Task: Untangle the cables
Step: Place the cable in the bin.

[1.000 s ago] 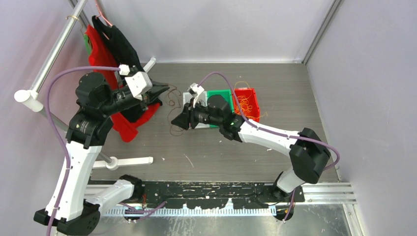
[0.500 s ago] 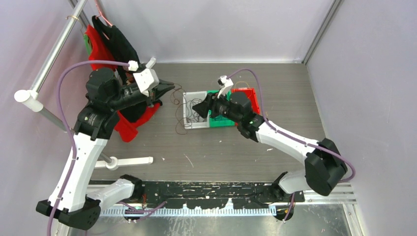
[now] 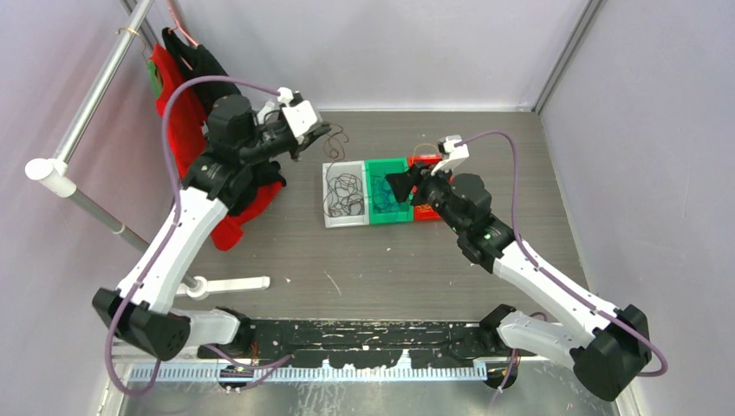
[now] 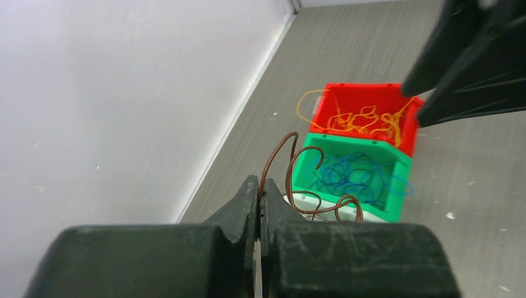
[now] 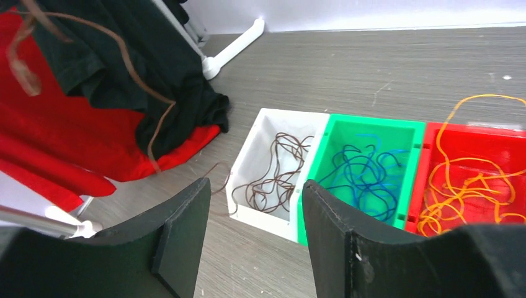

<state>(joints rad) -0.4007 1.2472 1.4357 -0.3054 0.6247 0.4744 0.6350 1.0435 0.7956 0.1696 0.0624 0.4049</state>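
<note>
The white-and-black left arm (image 3: 169,243) reaches far forward, elbow raised, its black left pincer (image 4: 258,192) pressed tight on a thin brown cable (image 4: 267,164). The right arm (image 3: 542,277) stretches forward and leftward, its right pincer (image 5: 254,189) spread apart, empty.

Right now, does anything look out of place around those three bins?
Yes: one orange cable loops out over the red bin's far rim onto the table, instead of lying inside with the other orange ones.
</note>
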